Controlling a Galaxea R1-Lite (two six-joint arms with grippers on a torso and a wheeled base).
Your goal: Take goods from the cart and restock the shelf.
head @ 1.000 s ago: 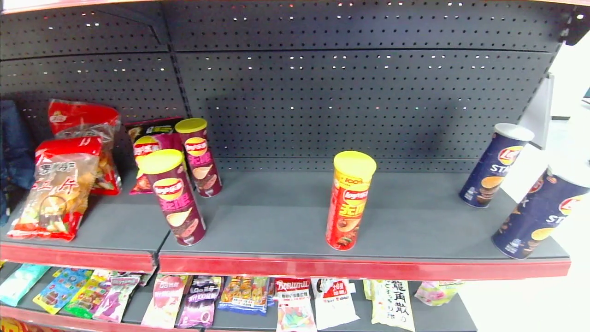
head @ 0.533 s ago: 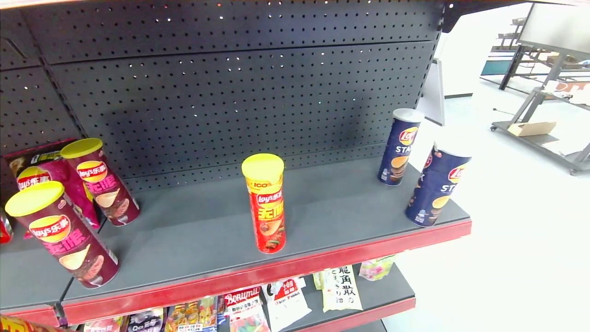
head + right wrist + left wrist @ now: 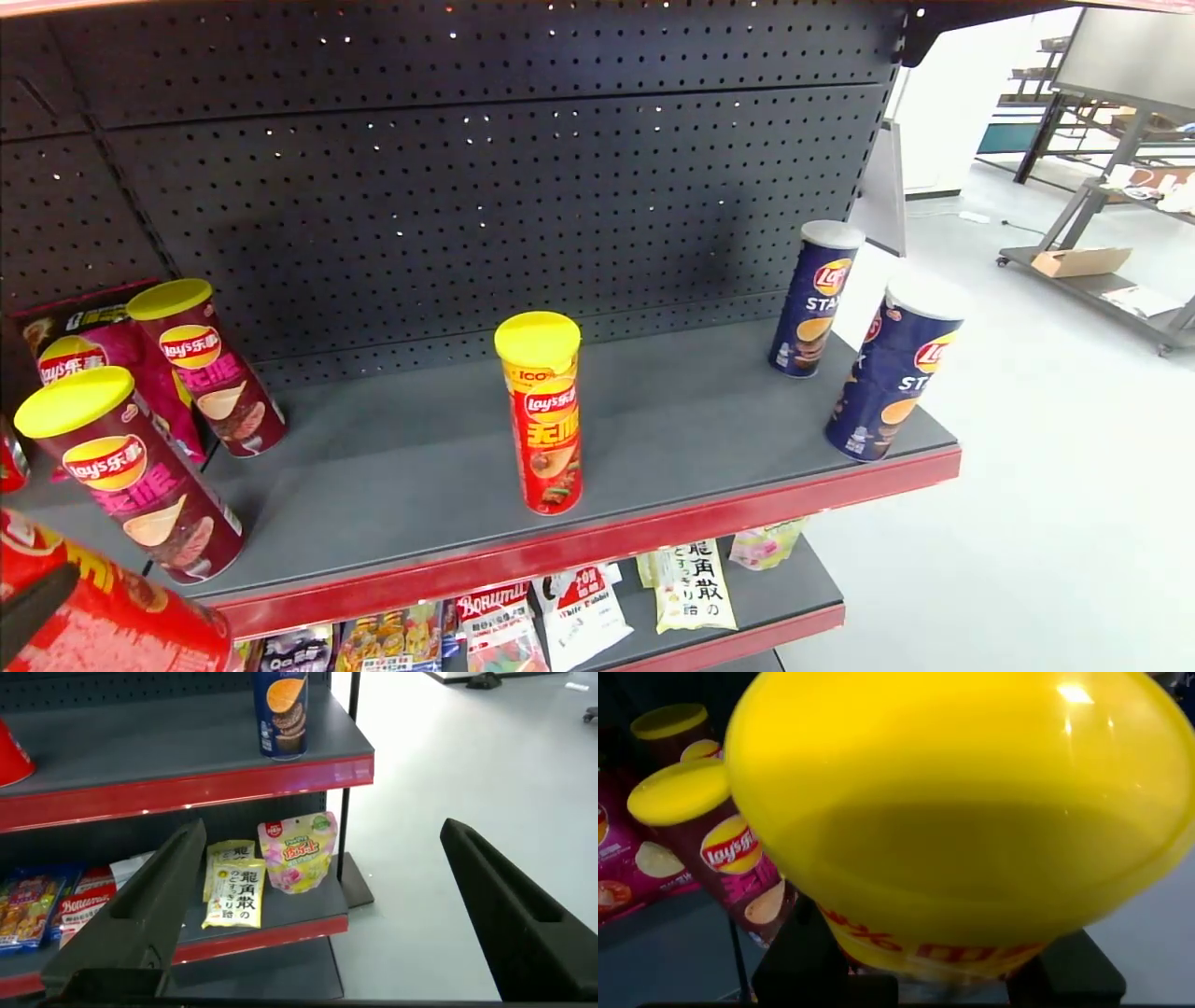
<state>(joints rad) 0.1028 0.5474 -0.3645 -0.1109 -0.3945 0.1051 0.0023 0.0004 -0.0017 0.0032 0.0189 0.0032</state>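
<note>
Grey shelf (image 3: 420,467) carries upright chip cans (image 3: 546,411); pale floor (image 3: 1046,523) lies beside it.

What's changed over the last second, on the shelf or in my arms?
The head camera swung right, so the shelf goods only look shifted. The held red can, clamped in the left gripper, has risen into the lower left of the head view, beside the shelf. The standing red can, maroon cans and blue cans stand as before.
</note>
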